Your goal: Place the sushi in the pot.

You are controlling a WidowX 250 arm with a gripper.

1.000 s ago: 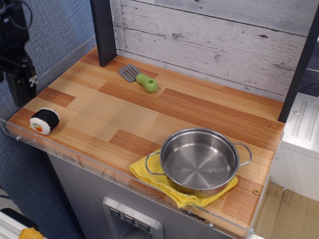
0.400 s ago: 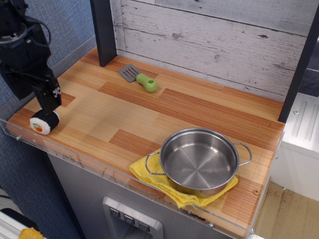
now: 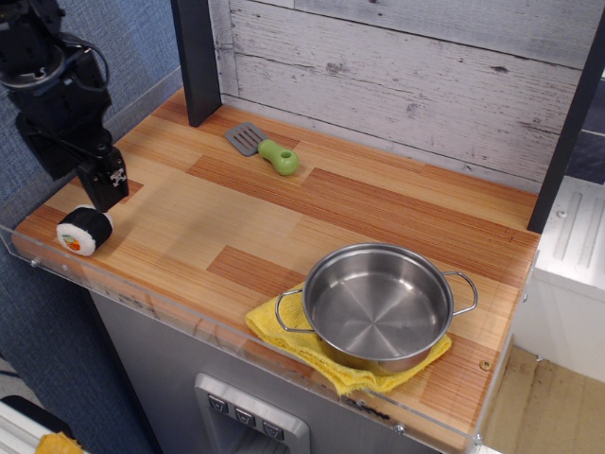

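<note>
Hovering at the far-left side of the counter point(image 3: 312, 203), my end effector point(image 3: 102, 194) hangs just above and slightly behind the sushi point(image 3: 84, 231). From this angle its fingers merge into one dark block, so I cannot tell whether it is released or clenched, and I cannot tell whether its tip touches the roll or sits just clear of it.

The sushi lies on its side near the left front corner of the wooden counter, close to the clear plastic lip point(image 3: 189, 317) that runs along the near edge. Its white rice face with the orange and green centre points toward the near left, and the black wrap faces up toward my end effector.

The pot point(image 3: 378, 307) stands well apart from the sushi, at the near right of the counter. It is upright, shiny inside, with one loop handle toward the near left and the other toward the right. It rests on a crumpled yellow cloth point(image 3: 284, 336) that sticks out beneath it on the near side.

At the far side, near the weathered plank wall point(image 3: 397, 66), a small spatula point(image 3: 263, 146) with a grey blade and green handle lies flat, beside a dark upright post point(image 3: 197, 57).
</note>
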